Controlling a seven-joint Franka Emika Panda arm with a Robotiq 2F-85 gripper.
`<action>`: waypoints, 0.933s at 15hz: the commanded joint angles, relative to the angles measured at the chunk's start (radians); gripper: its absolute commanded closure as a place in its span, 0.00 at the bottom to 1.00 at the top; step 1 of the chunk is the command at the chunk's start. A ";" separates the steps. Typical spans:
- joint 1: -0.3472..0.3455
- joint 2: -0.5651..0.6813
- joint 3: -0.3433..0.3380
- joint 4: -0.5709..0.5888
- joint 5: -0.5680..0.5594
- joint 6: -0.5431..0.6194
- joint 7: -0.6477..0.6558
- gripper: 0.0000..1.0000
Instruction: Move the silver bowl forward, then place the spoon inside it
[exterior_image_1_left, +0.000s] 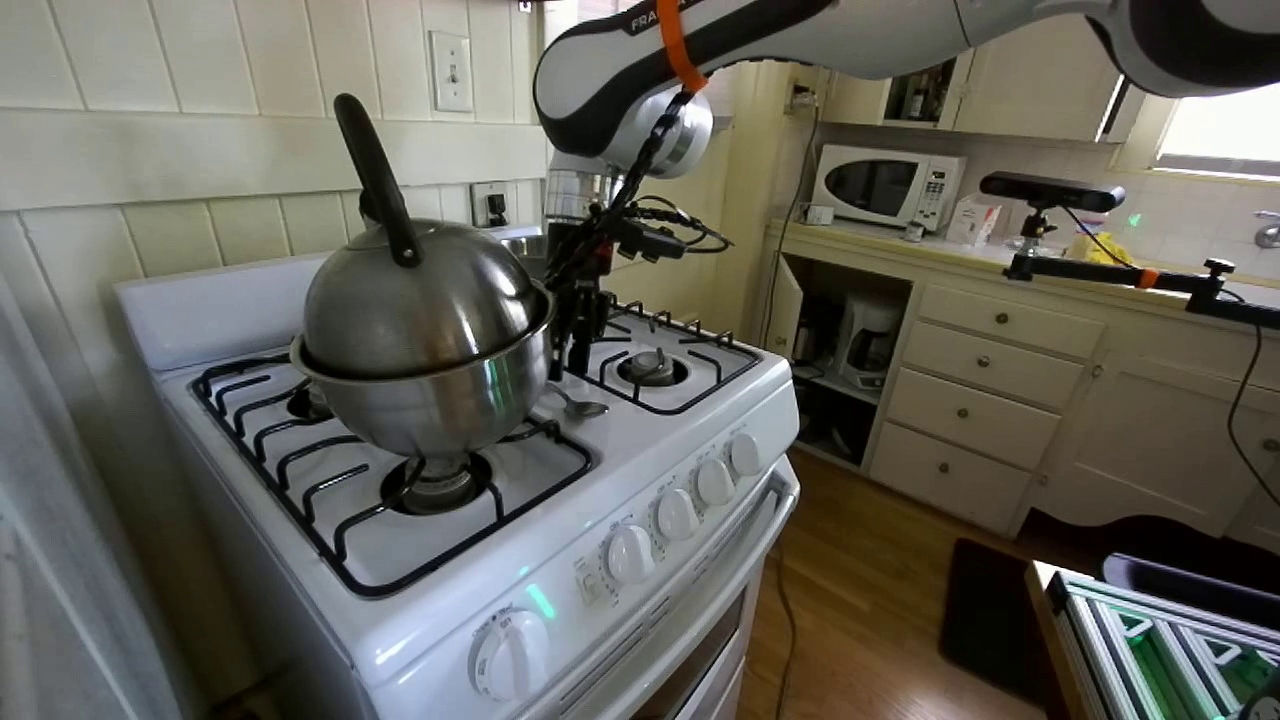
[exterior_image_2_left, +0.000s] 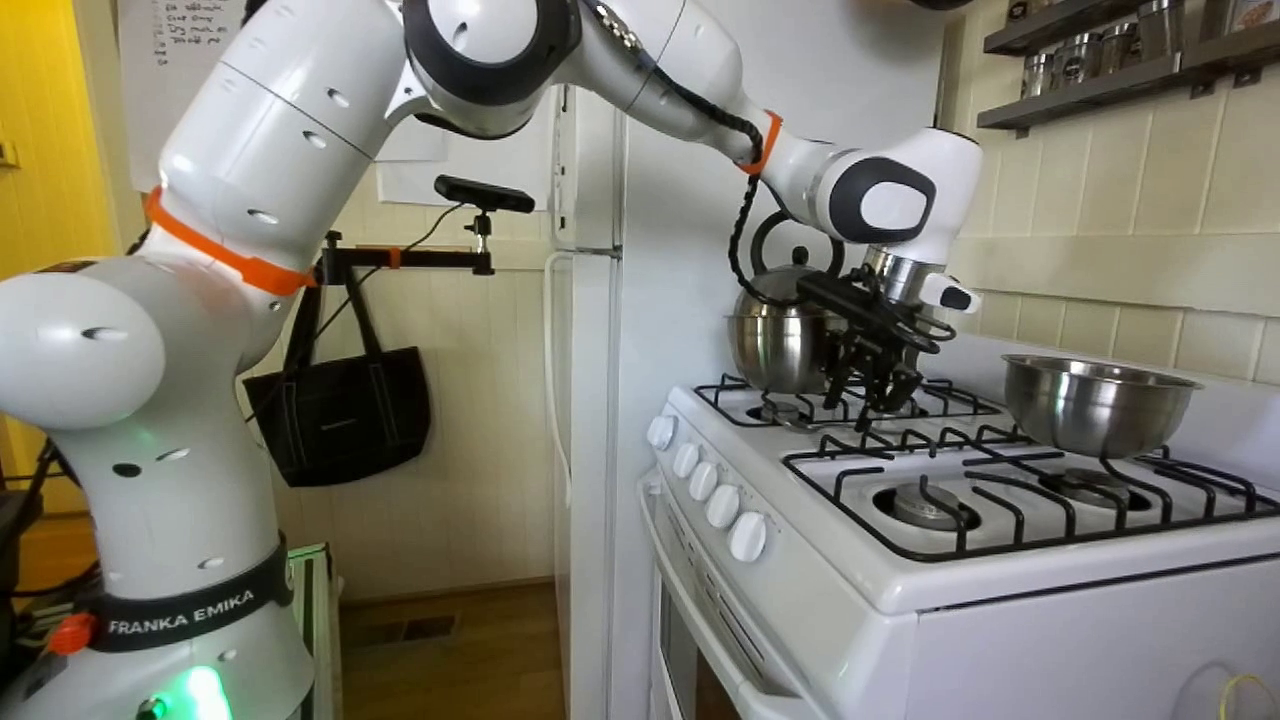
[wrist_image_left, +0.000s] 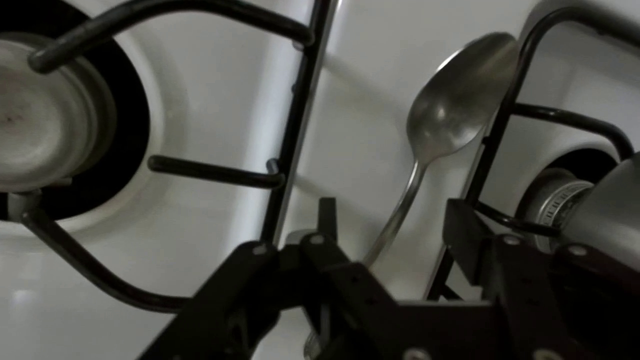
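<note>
One robot arm (exterior_image_2_left: 210, 420) stood far left in an exterior view, reaching over toward the stove (exterior_image_2_left: 1050, 630). Black bag (exterior_image_2_left: 345, 420) hung just right of its base. Then white fridge (exterior_image_2_left: 680, 250), then stove knobs (exterior_image_2_left: 748, 537) along the front edge. Kettle (exterior_image_2_left: 765, 290) sat nested in a steel bowl (exterior_image_2_left: 772, 355) on the fridge side, over a front burner.

Gripper (wrist_image_left: 392, 230) was next, pointed down between the two grates (wrist_image_left: 294, 130). Wrist view: fingers stood moderately apart, spoon (wrist_image_left: 450, 105) handle running between them with space on both sides, not gripped. Couldn't tell if the tips touched the stove top. Spoon lay on the white strip between grates, scoop end toward the stove front, right by a bar of the kettle-side grate; lower handle partly hidden by the fingers.

Silver bowl (exterior_image_2_left: 1095, 405) stood upright at right on the rear of the other grate, near the back panel (exterior_image_2_left: 1235, 430), well apart from spoon and gripper. Above it, jars (exterior_image_2_left: 1078, 60) on a shelf (exterior_image_2_left: 1090, 95).
</note>
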 joint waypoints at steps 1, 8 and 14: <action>0.006 0.026 -0.002 0.056 -0.018 -0.047 0.014 0.44; 0.030 0.052 -0.004 0.110 -0.071 -0.093 0.024 0.48; 0.034 0.084 -0.002 0.145 -0.086 -0.139 0.026 0.51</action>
